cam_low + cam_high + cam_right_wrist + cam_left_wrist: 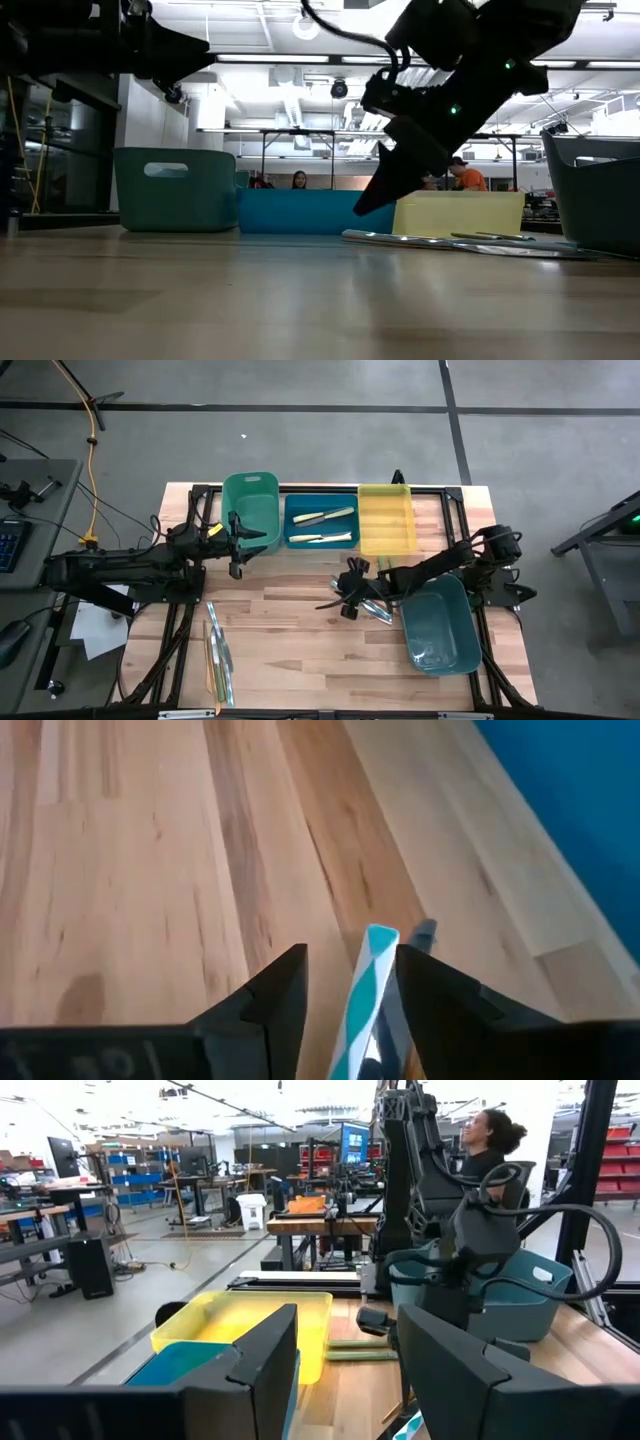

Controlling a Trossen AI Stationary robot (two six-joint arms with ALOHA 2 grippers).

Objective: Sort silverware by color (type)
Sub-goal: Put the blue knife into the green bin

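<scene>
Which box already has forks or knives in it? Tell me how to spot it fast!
Look along the far edge of the wooden table, where three boxes sit in a row. The blue box is the middle one, between the tall green box and the yellow box. Only it holds pale-handled utensils; the boxes beside it look empty.

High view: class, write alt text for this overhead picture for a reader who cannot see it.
Seen from above, the right gripper reaches over loose silverware on a wooden table, while the left gripper waits by the green bin. A blue bin holds pale-handled utensils beside a yellow bin.
</scene>
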